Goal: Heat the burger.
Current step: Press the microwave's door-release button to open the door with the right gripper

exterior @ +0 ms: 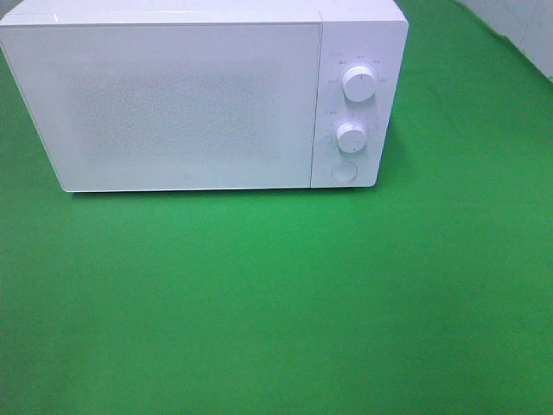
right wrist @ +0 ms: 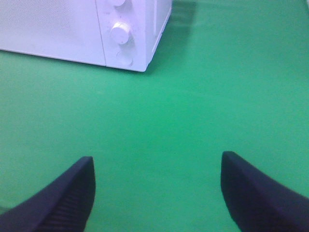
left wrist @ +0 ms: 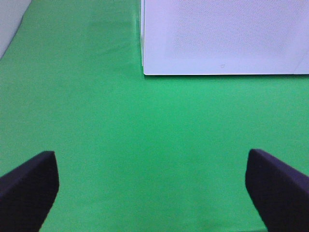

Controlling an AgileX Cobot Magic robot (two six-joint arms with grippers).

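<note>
The burger is out of view in every frame. A white microwave (exterior: 203, 95) stands at the back of the green cloth with its door shut; two round knobs (exterior: 358, 85) and a round button sit on its right panel. My left gripper (left wrist: 152, 193) is open over bare cloth, well short of the microwave's left front corner (left wrist: 145, 67). My right gripper (right wrist: 157, 193) is open too, with nothing between its dark fingers (right wrist: 63, 198), short of the microwave's knob side (right wrist: 120, 34). Neither arm shows in the exterior high view.
Green cloth (exterior: 276, 303) covers the whole table in front of and beside the microwave. A pale wall or edge shows at the far right corner (exterior: 518, 26) and beside the cloth in the left wrist view (left wrist: 9, 24).
</note>
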